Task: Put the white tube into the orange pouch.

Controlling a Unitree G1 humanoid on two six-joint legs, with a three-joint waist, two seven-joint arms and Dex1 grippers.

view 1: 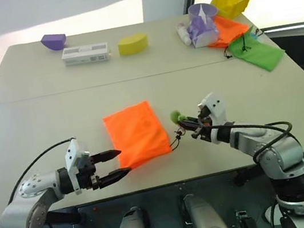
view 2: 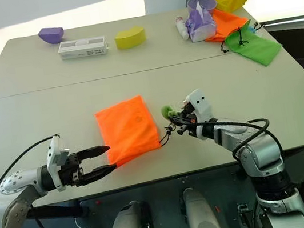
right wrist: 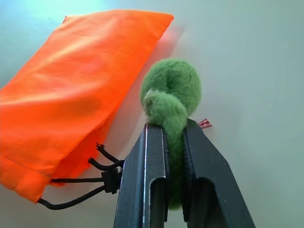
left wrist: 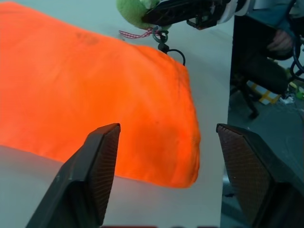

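— So, what have you got hold of?

— My right gripper (right wrist: 165,164) is clenched on the green ball (right wrist: 171,92) of the cord; my left gripper (view 1: 107,166) hangs spread at the near corner of the orange pouch (view 1: 137,132), which lies flat on the table (view 1: 43,119).

— And how will it handle?

— Soft, limp and light, I'd judge, likely to slide. I'd pinch the hem beside the cord. The white tube (view 1: 183,32) lies far off by the purple cup (view 1: 203,22); it looks slim, light and perhaps slippery, so I'd take it mid-body.
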